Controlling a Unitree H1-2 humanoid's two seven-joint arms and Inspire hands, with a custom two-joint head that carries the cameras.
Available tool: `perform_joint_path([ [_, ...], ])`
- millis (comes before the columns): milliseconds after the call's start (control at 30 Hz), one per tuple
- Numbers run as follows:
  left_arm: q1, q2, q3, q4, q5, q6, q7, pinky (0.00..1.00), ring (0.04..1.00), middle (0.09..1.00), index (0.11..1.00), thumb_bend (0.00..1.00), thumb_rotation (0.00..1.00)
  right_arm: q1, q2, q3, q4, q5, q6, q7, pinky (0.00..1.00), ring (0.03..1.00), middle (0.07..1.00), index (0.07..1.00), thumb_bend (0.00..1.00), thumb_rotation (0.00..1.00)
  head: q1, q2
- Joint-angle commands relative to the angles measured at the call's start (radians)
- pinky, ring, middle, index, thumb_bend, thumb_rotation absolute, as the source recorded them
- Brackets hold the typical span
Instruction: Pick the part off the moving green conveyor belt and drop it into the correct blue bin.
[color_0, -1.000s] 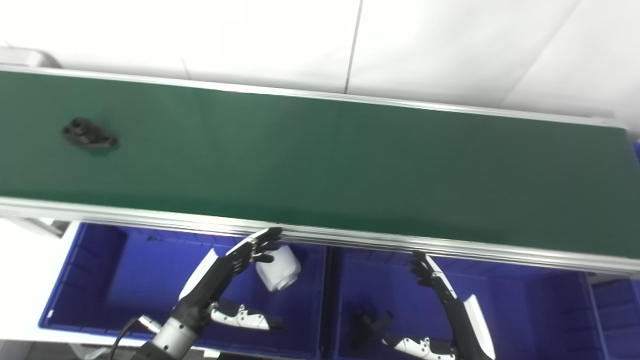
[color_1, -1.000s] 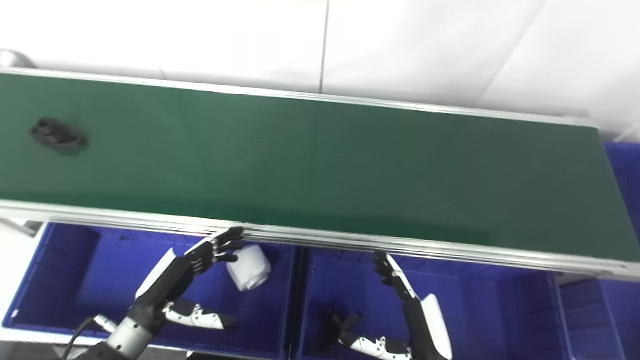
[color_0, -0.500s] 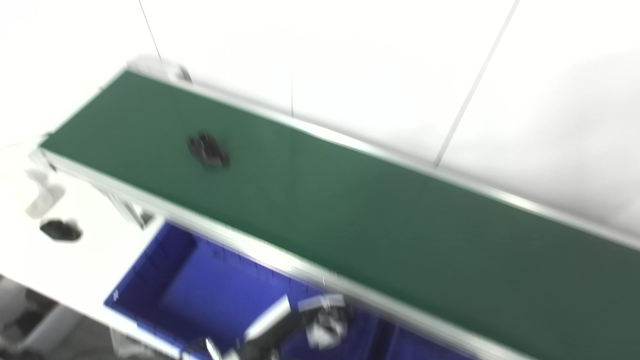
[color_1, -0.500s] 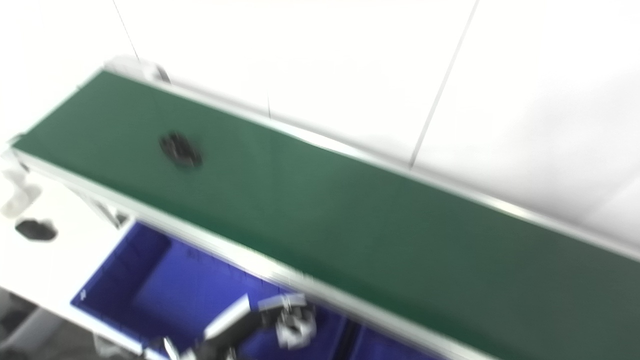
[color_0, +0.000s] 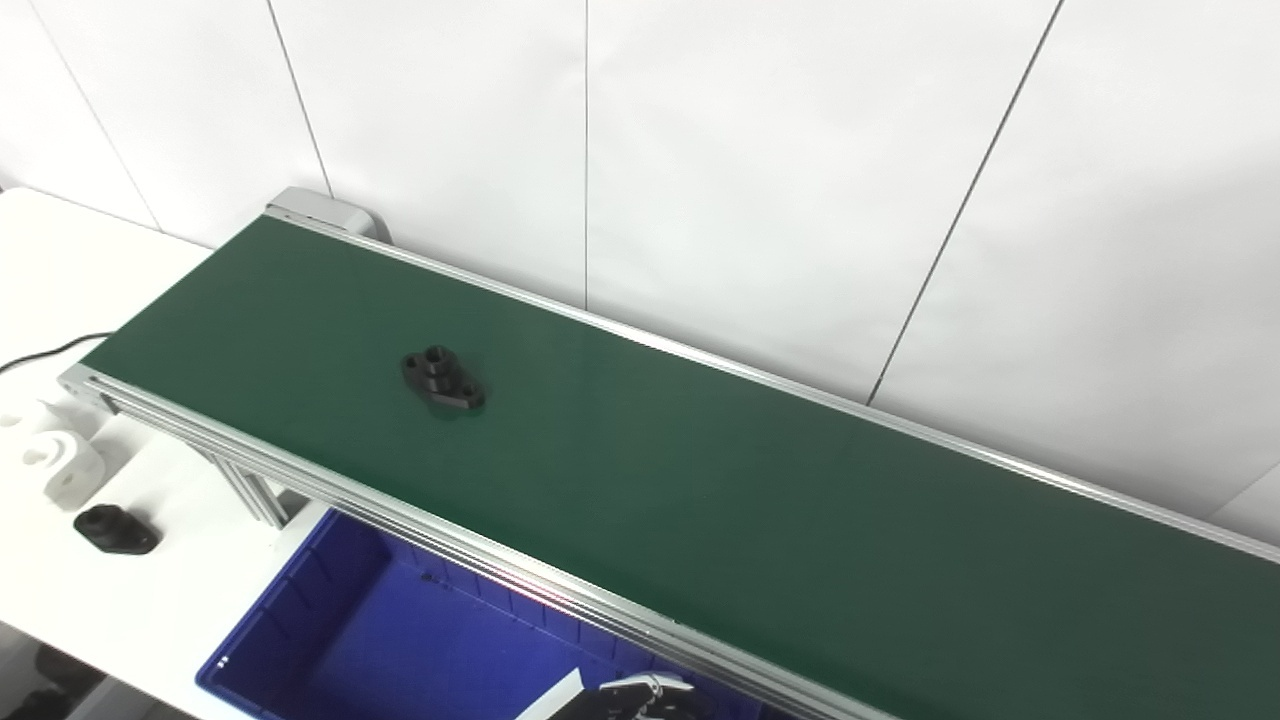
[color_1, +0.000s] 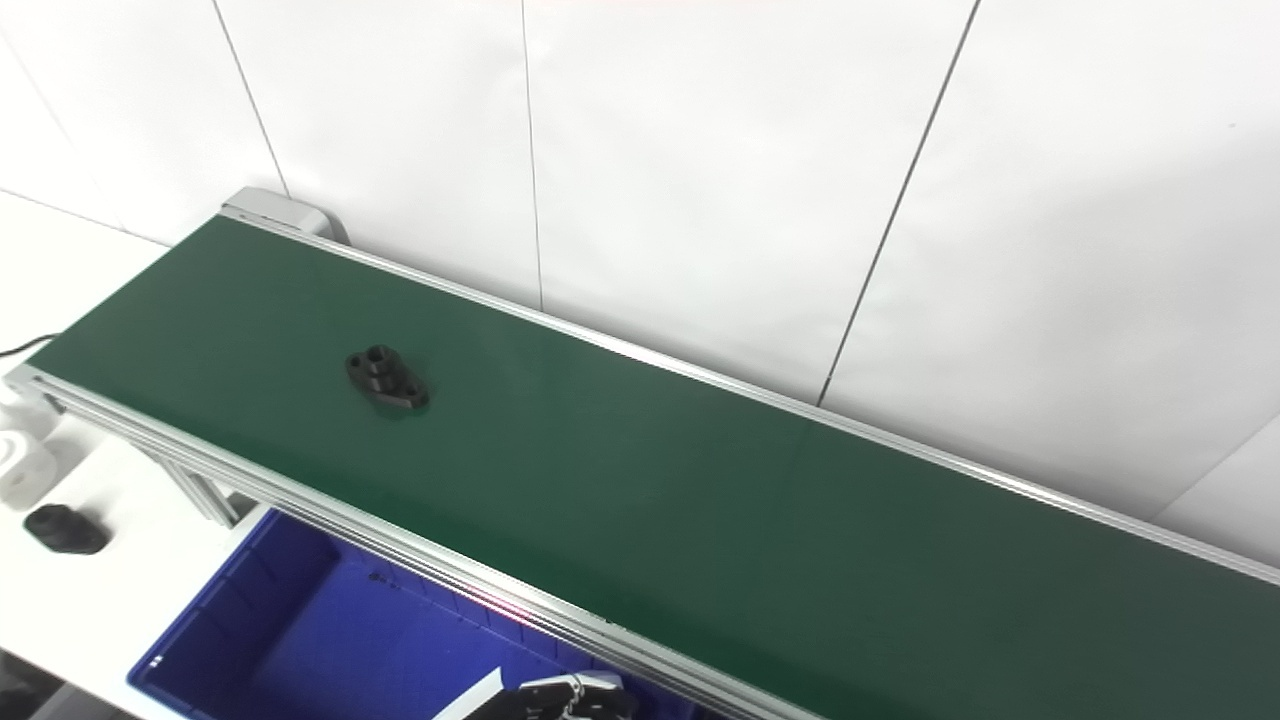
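A black flanged part (color_0: 442, 378) with holes lies flat on the green conveyor belt (color_0: 750, 500), toward its left end; it also shows in the right eye view (color_1: 387, 378). A blue bin (color_0: 400, 650) stands below the belt's near rail. Only the top of my left hand (color_0: 622, 700) shows at the bottom edge, over that bin and far from the part. I cannot see whether it is open or shut. My right hand is out of view.
On the white table at the left lie a white block-shaped part (color_0: 62, 466) and a second black flanged part (color_0: 117, 528). A black cable (color_0: 40, 350) runs near the belt's left end. A white panelled wall stands behind the belt.
The whole view has swung left and up, so the camera moved. The right hand, the second bin and the white part in the bin have left the picture. The left hand sits at the bottom edge.
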Motion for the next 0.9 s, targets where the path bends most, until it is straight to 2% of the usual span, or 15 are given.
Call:
perform_joint_path([
  [0,-0.014,0.001,-0.012,0.006,-0.016,-0.036,0.018,0.66,0.76,0.8,0.764,0.9,0.11,-0.02,-0.016,0.019,0.011,-0.008,-0.049,-0.048,0.74,0.826,0.872,0.956,0.8,0.26,-0.005,-0.012],
  [133,-0.044,0.007,-0.037,0.056,-0.012,-0.037,0.047,0.67,0.763,0.8,0.76,0.89,0.08,-0.063,-0.019,0.074,0.072,-0.007,-0.049,-0.111,0.76,0.819,0.862,0.942,0.8,0.27,-0.007,-0.038],
  [200,-0.054,0.013,-0.052,0.065,0.001,-0.037,0.07,0.66,0.748,0.792,0.755,0.9,0.11,-0.073,-0.024,0.094,0.079,0.001,-0.049,-0.128,0.69,0.802,0.856,0.936,0.8,0.27,-0.008,-0.04],
  [367,-0.045,0.019,-0.065,0.035,-0.022,-0.037,0.072,0.67,0.748,0.782,0.743,0.9,0.08,-0.08,-0.049,0.124,0.059,-0.03,-0.049,-0.207,0.77,0.797,0.817,0.916,0.81,0.28,-0.007,-0.02],
  [433,-0.043,0.02,-0.069,0.027,-0.024,-0.037,0.077,0.67,0.748,0.78,0.741,0.9,0.07,-0.081,-0.058,0.138,0.047,-0.031,-0.049,-0.242,0.76,0.79,0.816,0.916,0.81,0.28,-0.006,-0.012],
  [567,-0.043,0.025,-0.083,0.024,0.001,-0.037,0.118,0.65,0.732,0.769,0.732,0.91,0.11,-0.084,-0.075,0.164,0.037,-0.039,-0.049,-0.309,0.72,0.767,0.806,0.906,0.81,0.28,-0.001,-0.006],
  [667,-0.046,0.031,-0.099,0.022,0.004,-0.037,0.138,0.65,0.731,0.77,0.734,0.91,0.12,-0.084,-0.089,0.177,0.02,-0.038,-0.049,-0.332,0.65,0.755,0.813,0.907,0.8,0.29,0.002,0.003],
  [867,-0.04,0.043,-0.114,0.006,-0.006,-0.037,0.148,0.65,0.74,0.778,0.739,0.91,0.11,-0.093,-0.104,0.21,0.014,-0.049,-0.049,-0.368,0.67,0.762,0.81,0.913,0.8,0.26,-0.016,0.026],
])
